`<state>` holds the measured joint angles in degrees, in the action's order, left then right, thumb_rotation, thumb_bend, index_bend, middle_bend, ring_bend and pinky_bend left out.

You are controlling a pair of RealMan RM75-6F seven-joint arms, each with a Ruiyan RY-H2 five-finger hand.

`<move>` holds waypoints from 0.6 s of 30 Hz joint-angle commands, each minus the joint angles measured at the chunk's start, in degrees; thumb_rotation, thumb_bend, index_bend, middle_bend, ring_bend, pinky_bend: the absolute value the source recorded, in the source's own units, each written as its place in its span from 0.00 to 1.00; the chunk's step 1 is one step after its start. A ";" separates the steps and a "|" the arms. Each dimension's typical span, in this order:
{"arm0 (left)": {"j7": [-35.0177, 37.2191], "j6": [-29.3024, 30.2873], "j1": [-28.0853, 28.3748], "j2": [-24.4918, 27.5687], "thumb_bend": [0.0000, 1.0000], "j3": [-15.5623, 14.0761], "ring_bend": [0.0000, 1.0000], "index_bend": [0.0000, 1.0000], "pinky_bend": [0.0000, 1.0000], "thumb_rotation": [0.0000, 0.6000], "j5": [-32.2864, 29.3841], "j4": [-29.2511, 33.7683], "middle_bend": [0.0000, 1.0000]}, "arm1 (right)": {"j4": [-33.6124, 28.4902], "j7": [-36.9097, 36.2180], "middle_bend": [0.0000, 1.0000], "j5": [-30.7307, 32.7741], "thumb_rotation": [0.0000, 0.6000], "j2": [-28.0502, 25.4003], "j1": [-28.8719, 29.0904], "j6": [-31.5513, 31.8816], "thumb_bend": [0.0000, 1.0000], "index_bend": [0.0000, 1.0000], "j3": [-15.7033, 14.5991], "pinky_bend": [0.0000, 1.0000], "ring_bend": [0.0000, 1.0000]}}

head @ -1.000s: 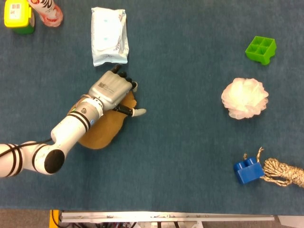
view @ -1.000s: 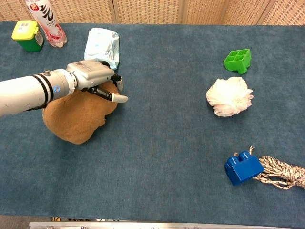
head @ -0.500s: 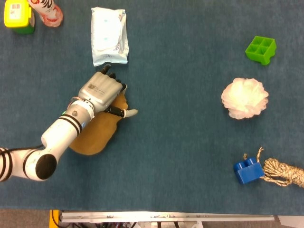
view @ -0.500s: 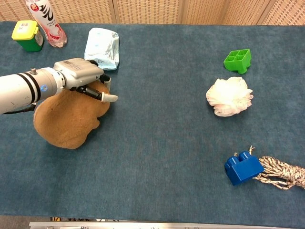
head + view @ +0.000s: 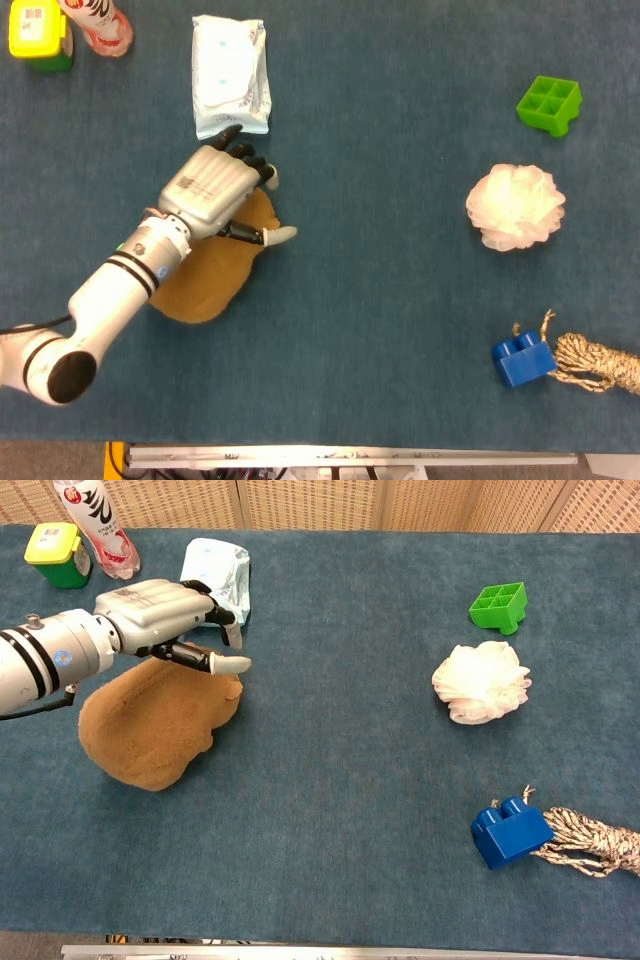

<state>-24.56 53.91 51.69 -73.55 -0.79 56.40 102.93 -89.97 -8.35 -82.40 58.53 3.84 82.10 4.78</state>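
Chest view shows left hand (image 5: 170,620) apparently released, fingers spread just above the brown pad (image 5: 155,725).

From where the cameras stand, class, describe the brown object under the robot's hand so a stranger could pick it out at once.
Look to the left half of the blue table, in front of the white wipes packet that lies towards the back. There the left hand is above a soft brown pad lying flat on the cloth. It is the only brown, rounded, flat thing there; its neighbours are a packet, a bottle and a small tub.

bottle (image 5: 97,525) label with large dark characters, unreadable, no other legible text
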 commanded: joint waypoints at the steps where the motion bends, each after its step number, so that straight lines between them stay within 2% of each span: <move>1: 2.07 3.86 -2.85 1.06 0.11 0.35 0.18 0.27 0.00 0.16 3.33 0.43 0.28 | -0.19 0.20 0.34 0.29 1.00 -0.28 0.18 -0.50 0.10 0.37 0.03 0.23 0.24; 8: 8.09 15.71 -11.36 2.86 0.11 0.38 0.18 0.25 0.00 0.35 10.35 -0.82 0.26 | -0.82 0.87 0.34 1.40 1.00 -1.15 0.81 -1.75 0.10 0.37 0.53 0.23 0.24; 18: 15.52 26.98 -22.80 5.75 0.11 0.25 0.17 0.24 0.00 0.36 12.77 -3.44 0.23 | -0.95 2.61 0.34 2.21 1.00 -0.65 2.38 -3.91 0.10 0.37 0.99 0.23 0.24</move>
<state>-10.32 79.34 30.74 -68.55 -0.48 68.61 100.30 -90.94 -5.96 -80.25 57.73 6.05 78.34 5.71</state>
